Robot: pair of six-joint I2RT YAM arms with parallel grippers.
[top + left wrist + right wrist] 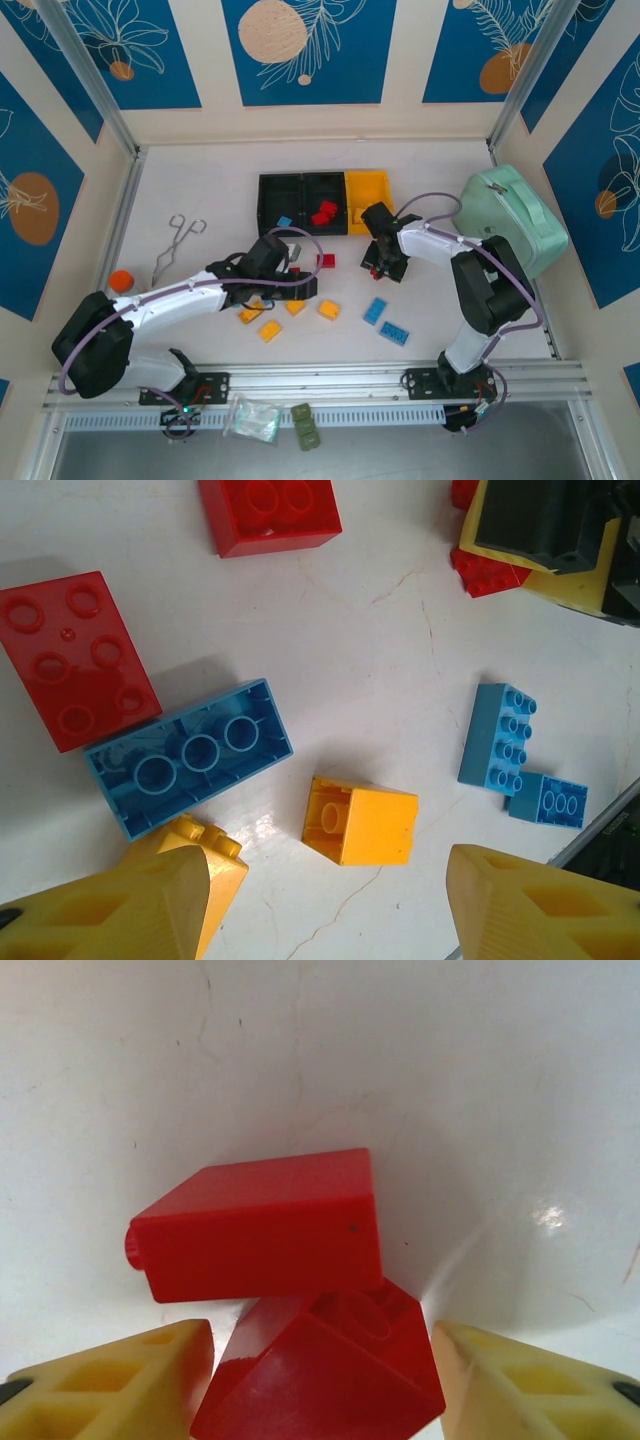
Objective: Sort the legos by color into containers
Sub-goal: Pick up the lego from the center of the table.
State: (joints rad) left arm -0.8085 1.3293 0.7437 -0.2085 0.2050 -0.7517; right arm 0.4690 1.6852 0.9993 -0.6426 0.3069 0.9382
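Straddling a tilted red brick [320,1370] with the right fingers [320,1395], spread about as wide as the brick and close against both its sides; cannot tell whether pressing yet. Leaning, studs up and away, on a second red brick [255,1225] lying on its side just beyond, long axis across the wrist view, smooth wall upward. Judged a pick for the middle black bin [320,190], already holding red pieces [323,212]. Set on the white surface [220,170] near the front of the yellow bin [370,190], so a short carry.

Hovering low with the left fingers [325,910], spread wide and holding nothing, framing a small yellow brick [360,820] tipped on its side. Probably lined up as the next grab, bound for the yellow bin. Tucked at the left pad, another yellow brick [215,855], studs up. Beyond, a light blue brick [190,755] upside down, sockets up, long axis slanting from lower left to upper right, against a studs-up red brick [75,660]. Further right, two blue bricks [497,740] meeting in an L. In the left black bin [280,195], one light blue piece [284,221].
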